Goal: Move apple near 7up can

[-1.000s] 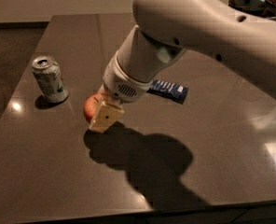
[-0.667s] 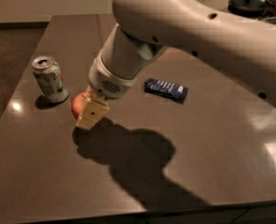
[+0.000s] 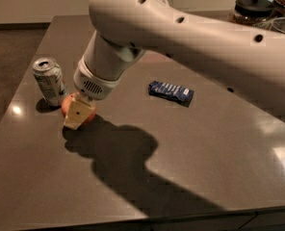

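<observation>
The red-orange apple sits low over the dark table, mostly hidden behind my gripper. The gripper is shut on the apple, with one tan finger across its front. The 7up can, silver-white with green markings, stands upright at the left, just left of the apple with a small gap between them. My white arm reaches in from the upper right.
A blue rectangular snack wrapper lies flat right of centre. Dark-lidded glass jars stand at the back right. The table's left edge runs close to the can and its front edge runs along the bottom.
My gripper has carried the apple leftward across the table. It is now right beside the can. The can and the wrapper have not moved.
</observation>
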Controlling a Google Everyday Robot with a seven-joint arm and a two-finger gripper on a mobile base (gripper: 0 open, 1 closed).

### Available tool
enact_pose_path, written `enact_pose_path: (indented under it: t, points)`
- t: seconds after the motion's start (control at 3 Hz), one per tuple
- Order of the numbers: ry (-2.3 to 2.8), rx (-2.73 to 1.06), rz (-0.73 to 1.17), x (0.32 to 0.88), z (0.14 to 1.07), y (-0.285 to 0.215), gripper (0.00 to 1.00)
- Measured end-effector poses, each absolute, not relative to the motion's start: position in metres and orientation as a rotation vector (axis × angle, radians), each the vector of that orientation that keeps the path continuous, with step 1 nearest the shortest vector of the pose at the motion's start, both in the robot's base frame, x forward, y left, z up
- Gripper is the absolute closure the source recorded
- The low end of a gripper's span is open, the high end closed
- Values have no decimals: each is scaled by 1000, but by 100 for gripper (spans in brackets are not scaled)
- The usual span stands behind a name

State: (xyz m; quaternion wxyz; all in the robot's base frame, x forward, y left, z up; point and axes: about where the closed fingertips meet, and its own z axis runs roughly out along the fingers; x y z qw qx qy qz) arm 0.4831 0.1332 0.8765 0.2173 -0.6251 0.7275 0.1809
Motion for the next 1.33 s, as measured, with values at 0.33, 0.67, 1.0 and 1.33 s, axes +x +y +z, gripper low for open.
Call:
enact_pose_path:
  t: [0.33,0.67,1.0,1.33]
  points:
    - [2090,-1643,512,495,868,148,79]
    - [2124,-1594,524,500,863,156,56]
    - [2164,-1498,539,508,862,163,25]
    - [2181,-1399,534,513,860,160,0]
